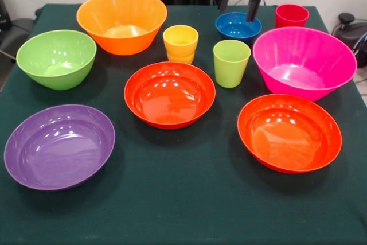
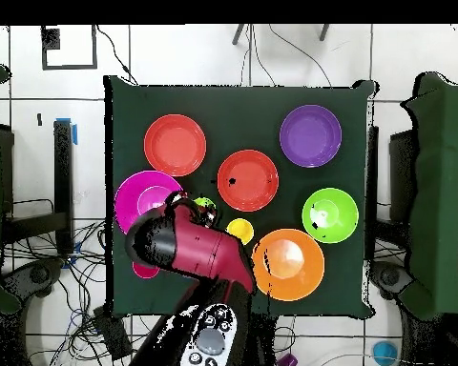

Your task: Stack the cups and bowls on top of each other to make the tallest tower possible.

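Note:
My gripper (image 1: 239,2) hangs open and empty over the table, its two fingers well above the lime green cup. The red cup (image 1: 291,15) stands to the right of the small blue bowl. The yellow-orange cup (image 1: 180,44) and the lime green cup (image 1: 231,62) stand in front of it. The magenta bowl (image 1: 304,61), deep orange bowl (image 1: 121,21), lime-green bowl (image 1: 56,58), purple bowl (image 1: 59,146) and two red-orange bowls (image 1: 170,94) (image 1: 289,133) each sit apart on the cloth. Nothing is stacked, so no tower shows.
The dark green cloth covers the table (image 1: 189,199). In the overhead view the red arm (image 2: 190,248) hides the blue bowl and most of the red cup (image 2: 145,271). Cables lie on the floor by the robot's base.

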